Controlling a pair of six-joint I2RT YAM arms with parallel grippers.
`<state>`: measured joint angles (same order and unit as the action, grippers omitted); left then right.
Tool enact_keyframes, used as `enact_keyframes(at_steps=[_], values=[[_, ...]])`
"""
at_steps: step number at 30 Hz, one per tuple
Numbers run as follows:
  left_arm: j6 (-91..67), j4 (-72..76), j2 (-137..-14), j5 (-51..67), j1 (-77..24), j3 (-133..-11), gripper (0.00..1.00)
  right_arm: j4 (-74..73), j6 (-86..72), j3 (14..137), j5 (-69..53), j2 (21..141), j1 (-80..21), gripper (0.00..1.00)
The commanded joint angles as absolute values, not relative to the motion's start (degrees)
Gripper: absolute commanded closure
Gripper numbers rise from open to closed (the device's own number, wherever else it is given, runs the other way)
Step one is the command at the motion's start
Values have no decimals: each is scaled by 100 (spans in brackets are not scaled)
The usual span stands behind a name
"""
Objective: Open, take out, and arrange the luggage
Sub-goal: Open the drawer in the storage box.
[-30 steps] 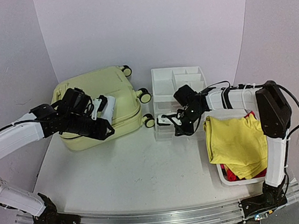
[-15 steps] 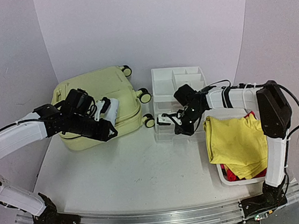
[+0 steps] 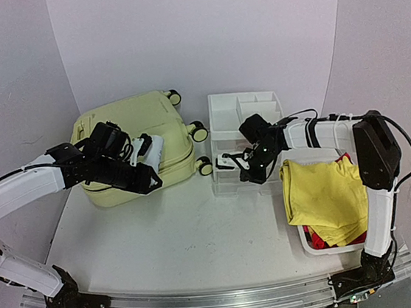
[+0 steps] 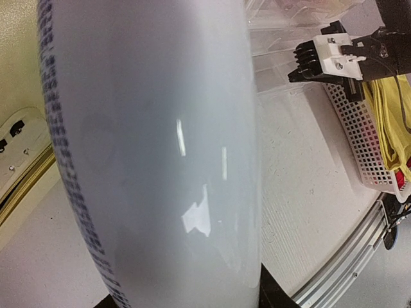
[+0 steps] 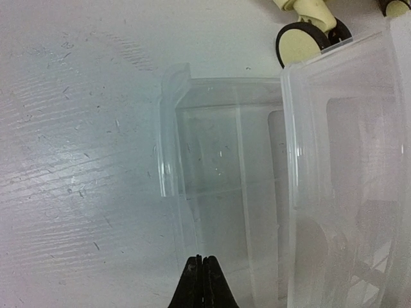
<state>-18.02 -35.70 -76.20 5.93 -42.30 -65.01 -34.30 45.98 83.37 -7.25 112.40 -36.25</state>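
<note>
**Yellow-green luggage flat on the far left, only the left hand occupied nearby**

White table (image 3: 185,238) carries everything. The luggage (image 3: 141,109), a pale yellow-green hard shell and the biggest thing on it, lies flat at the far left. Its two halves are together in the overhead view, and its small cream wheels (image 3: 198,132) point right.

Just beside those wheels stands a clear plastic drawer organizer (image 3: 223,115), split into compartments.

Nearer and to the right, against the organizer's near edge, is a white mesh basket (image 3: 305,245). A yellow cloth (image 3: 325,196) is heaped over it, with something red showing beneath.

The left arm reaches over the luggage's near right part. Its left hand (image 3: 144,159) is grasping a white glossy object (image 4: 160,160) with a band of dark dots along one edge. This object fills most of the left wrist view, so what it is cannot be told.

The right hand (image 5: 202,282) is clenched, its black fingertips pressed together. It hangs over the organizer's near left compartment, close to the rim. One luggage wheel (image 5: 302,38) shows just beyond that corner.
</note>
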Motion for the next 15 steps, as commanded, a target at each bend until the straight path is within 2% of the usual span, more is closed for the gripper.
enact_keyframes(at_steps=[1,8,12,13,15], values=[[-1811,-3103,-7515,599,-4234,-6702,66,-2943,4626,8444,-378,11192,-3553,100],[-1819,-3108,-7528,589,-4236,-6701,66,-2833,4794,8360,-5,11592,-3551,100],[-1804,-3104,-7557,589,-4236,-6727,66,-2821,4773,8350,144,11639,-3551,96],[-1798,-3104,-7566,589,-4236,-6736,66,-2820,4780,8336,109,11625,-3551,89],[-1785,-3110,-7584,589,-4237,-6755,66,-2821,4781,8296,45,11596,-3551,61]])
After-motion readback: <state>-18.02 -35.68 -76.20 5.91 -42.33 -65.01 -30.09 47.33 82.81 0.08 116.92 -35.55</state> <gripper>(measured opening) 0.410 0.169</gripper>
